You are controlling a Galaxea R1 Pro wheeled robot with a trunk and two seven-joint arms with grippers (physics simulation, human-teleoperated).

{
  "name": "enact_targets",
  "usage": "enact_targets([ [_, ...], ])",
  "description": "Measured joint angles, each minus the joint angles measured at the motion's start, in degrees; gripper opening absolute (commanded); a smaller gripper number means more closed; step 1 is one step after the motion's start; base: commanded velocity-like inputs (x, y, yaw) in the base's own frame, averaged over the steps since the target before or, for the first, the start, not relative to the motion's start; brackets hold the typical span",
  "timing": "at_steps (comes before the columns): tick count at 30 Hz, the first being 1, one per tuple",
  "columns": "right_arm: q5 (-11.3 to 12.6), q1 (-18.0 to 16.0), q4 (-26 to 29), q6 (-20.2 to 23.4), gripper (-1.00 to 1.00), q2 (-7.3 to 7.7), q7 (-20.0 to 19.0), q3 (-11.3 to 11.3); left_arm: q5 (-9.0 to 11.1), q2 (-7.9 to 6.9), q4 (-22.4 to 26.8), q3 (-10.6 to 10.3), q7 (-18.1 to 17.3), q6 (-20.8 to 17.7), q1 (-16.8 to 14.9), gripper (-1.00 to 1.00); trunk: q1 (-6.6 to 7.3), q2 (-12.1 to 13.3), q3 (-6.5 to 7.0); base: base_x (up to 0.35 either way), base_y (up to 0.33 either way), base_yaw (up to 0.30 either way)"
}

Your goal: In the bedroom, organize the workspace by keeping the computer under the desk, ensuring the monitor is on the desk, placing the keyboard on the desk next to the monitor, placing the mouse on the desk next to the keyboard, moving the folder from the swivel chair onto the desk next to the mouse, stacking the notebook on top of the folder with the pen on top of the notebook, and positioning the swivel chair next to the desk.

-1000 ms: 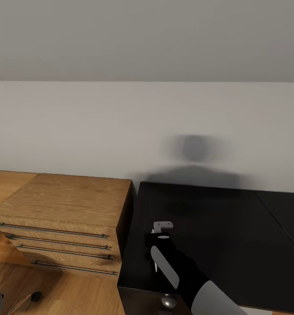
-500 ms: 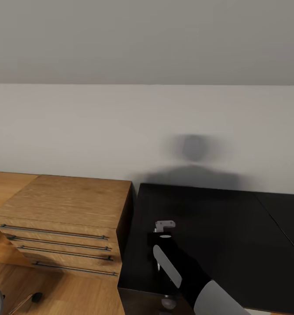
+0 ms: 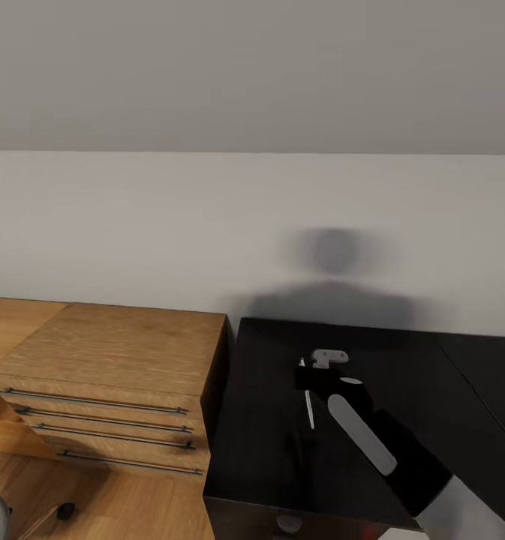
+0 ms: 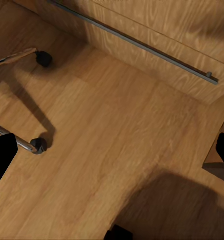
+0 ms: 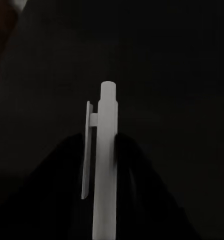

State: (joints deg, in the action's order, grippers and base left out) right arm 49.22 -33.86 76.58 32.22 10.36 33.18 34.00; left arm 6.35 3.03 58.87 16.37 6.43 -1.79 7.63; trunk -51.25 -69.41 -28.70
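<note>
The right gripper [image 3: 310, 401] is clamped on the pen [image 5: 105, 165], at centre frame over the desk [image 3: 267, 450]. The left gripper's [image 4: 112, 150] fingers stand wide apart, holding nothing, over wooden floor [image 4: 107, 150].

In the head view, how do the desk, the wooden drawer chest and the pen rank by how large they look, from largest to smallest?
1. The desk, with its black top running out of the picture to the right.
2. The wooden drawer chest; clearly smaller than the desk in apparent size.
3. The pen, a thin white stick held in the right gripper.

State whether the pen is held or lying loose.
Held: the right hand is closed on the pen, carrying it above the desk.
</note>
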Motion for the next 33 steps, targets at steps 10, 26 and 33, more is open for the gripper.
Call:
enact_targets([
  [10, 3.5, 0.1, 2.5, 0.0, -1.00, 1.45, 0.1, -6.7, -0.2, 0.03, -0.3, -0.3, -0.3, -0.1, 0.0, 1.00, -0.03, 0.0, 0.00, -0.113, 0.000, -0.063],
  [26, 3.7, 0.9, 2.3, -0.2, -1.00, 1.41, 0.2, -13.4, -0.4, -0.07, -1.3, -2.8, -0.1, -0.5, 0.0, 1.00, -0.04, 0.0, -0.07, -0.332, -0.040, -0.094],
  [33, 3.6, 1.3, 1.9, -0.1, -1.00, 1.60, 0.2, -19.8, -0.4, -0.07, -1.4, -3.0, -0.2, -0.5, 0.0, 1.00, -0.01, 0.0, -0.07, -0.142, -0.172, -0.210],
])
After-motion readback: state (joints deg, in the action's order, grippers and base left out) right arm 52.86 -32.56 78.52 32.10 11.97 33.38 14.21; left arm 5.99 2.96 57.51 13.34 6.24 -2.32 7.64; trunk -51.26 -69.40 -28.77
